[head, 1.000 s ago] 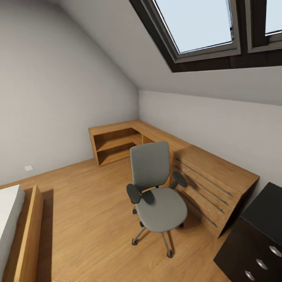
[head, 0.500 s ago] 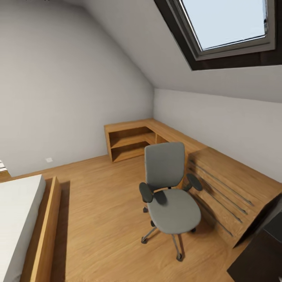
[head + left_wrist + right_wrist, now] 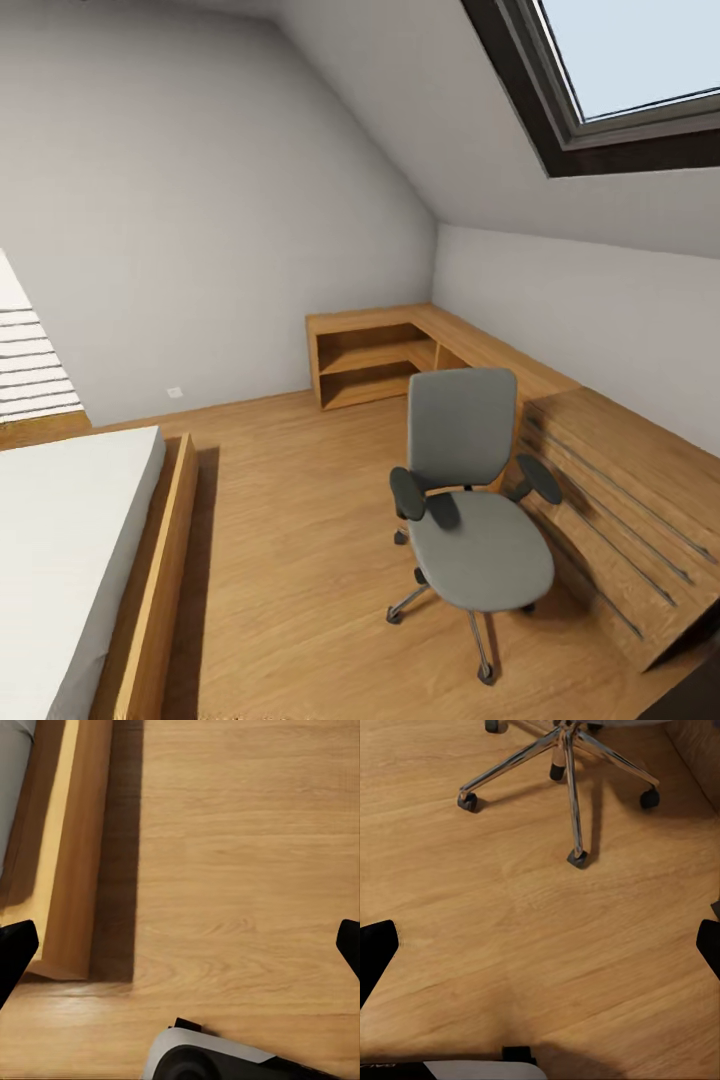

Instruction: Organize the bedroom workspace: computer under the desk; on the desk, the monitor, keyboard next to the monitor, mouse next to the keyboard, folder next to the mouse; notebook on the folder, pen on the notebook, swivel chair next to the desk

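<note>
The swivel chair (image 3: 470, 500) stands on the wood floor at the right of the head view, grey, with dark armrests and a bare seat. Its back is toward the low oak chest (image 3: 620, 500). The chair's chrome star base (image 3: 566, 765) and castors lie beyond my right gripper (image 3: 540, 945), which hangs open over bare floor with black fingertips (image 3: 375, 949) far apart. My left gripper (image 3: 180, 952) is open too, over the floor beside the bed frame (image 3: 71, 855). A dark sliver of the desk (image 3: 708, 692) shows at the head view's lower right corner.
A bed with a white mattress (image 3: 60, 540) and oak frame takes up the left. Open oak shelves (image 3: 375, 365) fill the far corner under the sloped ceiling with a skylight (image 3: 640, 60). Wood floor (image 3: 290, 520) lies between bed and chair.
The camera has swung left, so the whole picture has shifted right. The bed has come further into view and the black desk has slid almost out at the lower right.
</note>
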You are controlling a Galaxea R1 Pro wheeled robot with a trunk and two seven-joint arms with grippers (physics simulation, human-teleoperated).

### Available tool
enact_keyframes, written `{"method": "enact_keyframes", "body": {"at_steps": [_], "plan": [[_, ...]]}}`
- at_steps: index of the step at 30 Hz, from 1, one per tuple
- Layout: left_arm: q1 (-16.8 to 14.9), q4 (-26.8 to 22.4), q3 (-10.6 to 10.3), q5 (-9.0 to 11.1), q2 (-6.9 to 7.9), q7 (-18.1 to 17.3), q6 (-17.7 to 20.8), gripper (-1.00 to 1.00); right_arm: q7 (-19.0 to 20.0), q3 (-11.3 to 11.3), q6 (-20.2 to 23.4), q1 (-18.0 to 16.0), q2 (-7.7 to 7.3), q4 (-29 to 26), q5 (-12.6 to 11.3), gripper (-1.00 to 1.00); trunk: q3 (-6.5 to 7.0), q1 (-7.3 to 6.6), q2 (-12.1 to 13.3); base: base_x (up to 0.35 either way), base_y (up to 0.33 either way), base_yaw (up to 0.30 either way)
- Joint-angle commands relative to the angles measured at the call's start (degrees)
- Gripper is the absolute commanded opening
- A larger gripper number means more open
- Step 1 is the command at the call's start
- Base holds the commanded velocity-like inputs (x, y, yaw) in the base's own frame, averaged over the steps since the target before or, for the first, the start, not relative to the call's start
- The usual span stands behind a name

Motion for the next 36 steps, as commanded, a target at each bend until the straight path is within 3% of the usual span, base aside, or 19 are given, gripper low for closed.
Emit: {"method": "enact_keyframes", "body": {"at_steps": [1, 36], "plan": [[0.02, -0.12, 0.03, 0.42, -0.01, -0.32, -0.03, 1.00, -0.27, -0.43, -0.19, -0.06, 0.01, 0.09, 0.61, 1.00, -0.11, 0.03, -0.11, 0.000, 0.000, 0.274], [0.02, -0.09, -0.14, 0.36, -0.10, -0.50, 0.25, 1.00, -0.22, -0.34, -0.55, -0.06, -0.09, 0.09, 0.87, 1.00, -1.32, 0.03, -0.11, 0.000, 0.000, 0.257]]}}
